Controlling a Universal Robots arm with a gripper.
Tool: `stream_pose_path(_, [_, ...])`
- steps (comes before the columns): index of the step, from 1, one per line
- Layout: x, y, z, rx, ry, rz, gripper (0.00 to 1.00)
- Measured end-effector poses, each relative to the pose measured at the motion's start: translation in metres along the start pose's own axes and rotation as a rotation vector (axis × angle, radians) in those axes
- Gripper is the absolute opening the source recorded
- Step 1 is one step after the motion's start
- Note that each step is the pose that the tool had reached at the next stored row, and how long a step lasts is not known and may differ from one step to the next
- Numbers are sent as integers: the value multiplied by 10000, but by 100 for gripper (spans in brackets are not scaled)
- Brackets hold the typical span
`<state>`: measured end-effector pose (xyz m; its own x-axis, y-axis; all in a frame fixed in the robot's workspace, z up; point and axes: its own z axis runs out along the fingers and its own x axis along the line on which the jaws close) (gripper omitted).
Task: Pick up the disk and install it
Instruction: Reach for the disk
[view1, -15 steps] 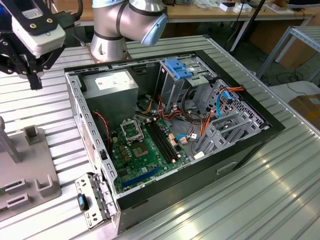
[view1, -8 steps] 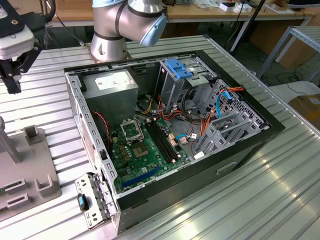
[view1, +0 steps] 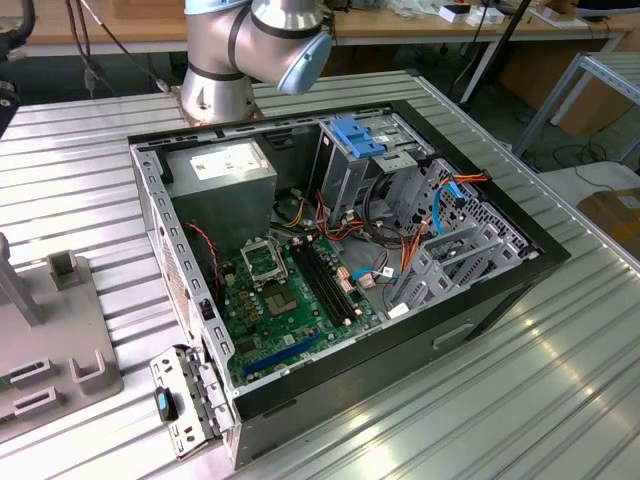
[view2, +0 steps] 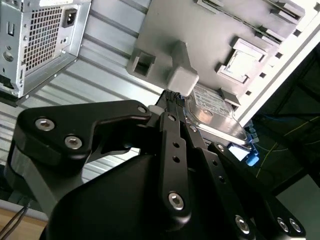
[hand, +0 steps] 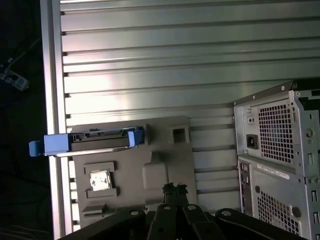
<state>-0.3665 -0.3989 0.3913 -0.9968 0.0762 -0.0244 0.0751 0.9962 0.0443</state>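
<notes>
Black gripper sits nearest the lens in both wrist views, fingertips looking pressed together and pinching nothing, hanging over the grey fixture plate. A slatted aluminium table lies under everything. On it, in the exterior view, an open computer case lies on its side, with the arm rising behind it. Inside the case are the motherboard, the power supply, and a silver drive cage topped by a fixed blue bracket. The fixture plate sits beside the case, at the exterior view's left. The disk stands on edge in a slot at the plate's end by the table edge, a blue carrier round a grey body. It is apart from the gripper and not yet installed.
</notes>
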Motion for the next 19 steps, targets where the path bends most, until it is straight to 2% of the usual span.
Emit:
stream_pose_path(2, [77,13,3,-1,-1,0,11])
stream_pose_path(5, [186,98,6,0,-2,16,11])
stream_pose_path(10, [255,191,10,0,-2,24,11])
stream_pose_path(12, [308,240,10,1,-2,35,11])
stream_pose_path(15, [422,259,10,0,-3,40,11])
stream_pose_path(19, [631,268,9,0,-3,42,11])
